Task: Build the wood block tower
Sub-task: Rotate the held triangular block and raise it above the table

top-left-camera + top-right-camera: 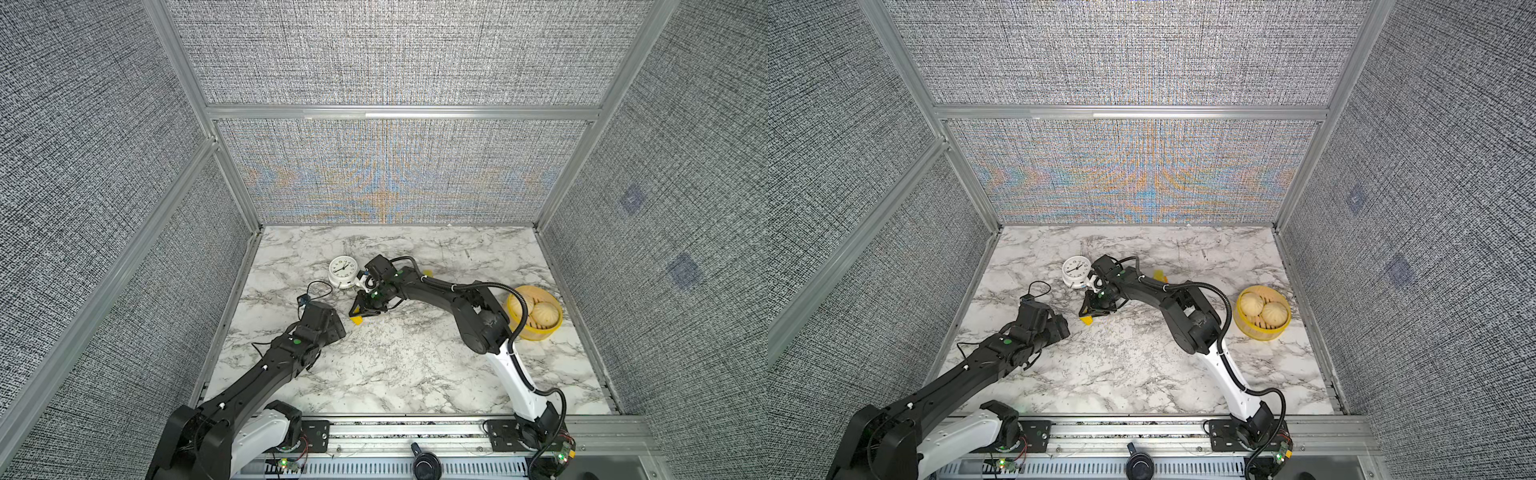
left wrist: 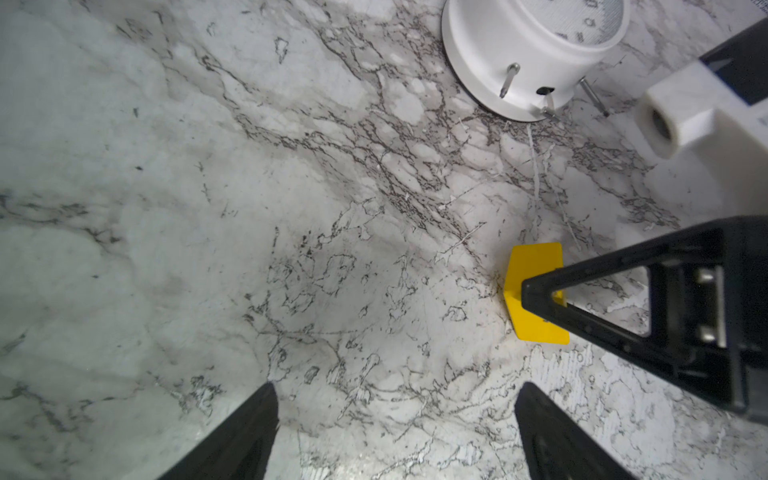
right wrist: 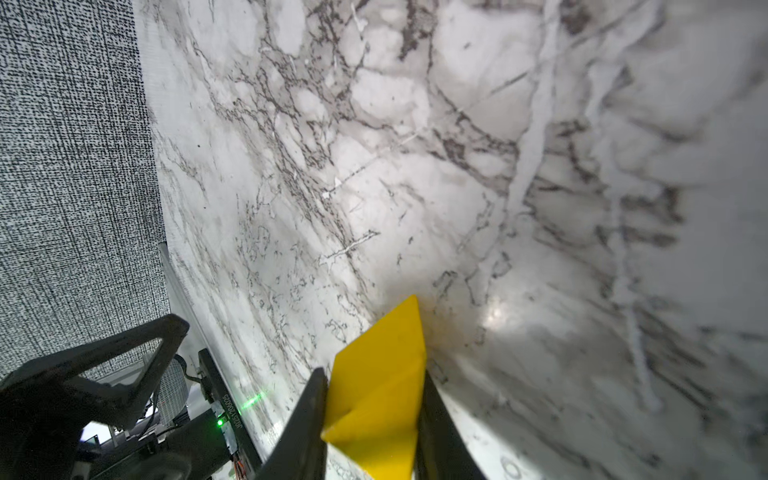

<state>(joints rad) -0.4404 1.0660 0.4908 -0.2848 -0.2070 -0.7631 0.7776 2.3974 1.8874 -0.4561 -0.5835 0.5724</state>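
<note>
A yellow wedge-shaped wood block (image 3: 386, 345) (image 2: 534, 266) sits low at the marble table, just in front of the clock. My right gripper (image 3: 372, 374) (image 1: 356, 318) (image 1: 1087, 319) is shut on it, one black finger against each side. My left gripper (image 2: 399, 386) (image 1: 338, 328) (image 1: 1061, 324) hangs open a short way to the left of the wedge, nothing between its fingers. A small yellow piece (image 1: 428, 273) (image 1: 1158, 275) peeks out behind the right arm. The tower is hidden or out of view.
A white round clock (image 1: 343, 270) (image 1: 1076, 270) (image 2: 532, 54) stands just behind the right gripper. A yellow bowl (image 1: 540, 332) (image 1: 1262, 332) with tan round pieces sits at the right side. Grey fabric walls close the table on three sides.
</note>
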